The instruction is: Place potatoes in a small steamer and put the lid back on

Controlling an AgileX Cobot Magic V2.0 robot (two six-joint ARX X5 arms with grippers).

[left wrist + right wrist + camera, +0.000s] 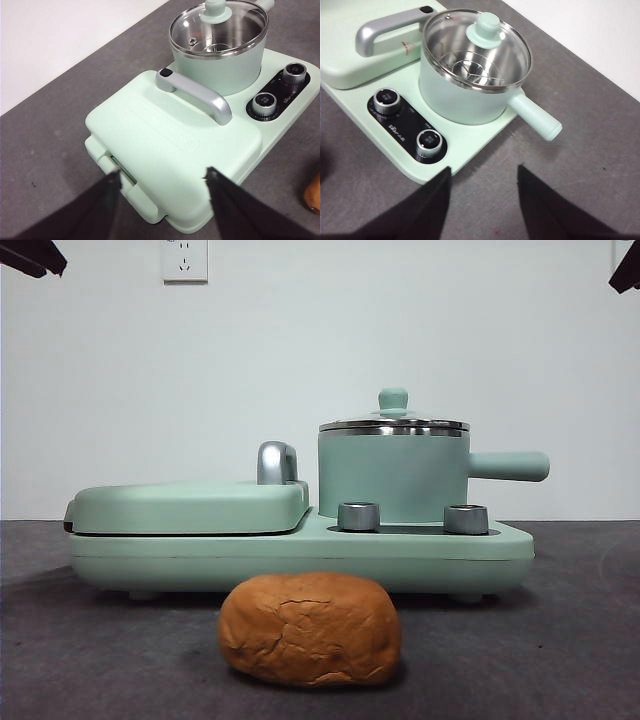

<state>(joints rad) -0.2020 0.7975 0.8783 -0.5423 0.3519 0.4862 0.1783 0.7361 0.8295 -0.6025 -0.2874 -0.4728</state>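
Note:
The orange-brown cracked bread loaf lies on the grey table in front of the appliance; a sliver of the loaf shows in the left wrist view. The mint-green steamer stands on the appliance's right half, its handle pointing right. The glass lid with a mint knob sits on it. Through the lid a wire rack shows inside the steamer. My left gripper hangs open above the griddle cover. My right gripper hangs open above the table, near the steamer's side. Both arms wait high, only black tips in the front view.
The flat griddle cover with a silver handle fills the appliance's left half. Two steel knobs stand on the base in front of the steamer. A white wall with a socket is behind.

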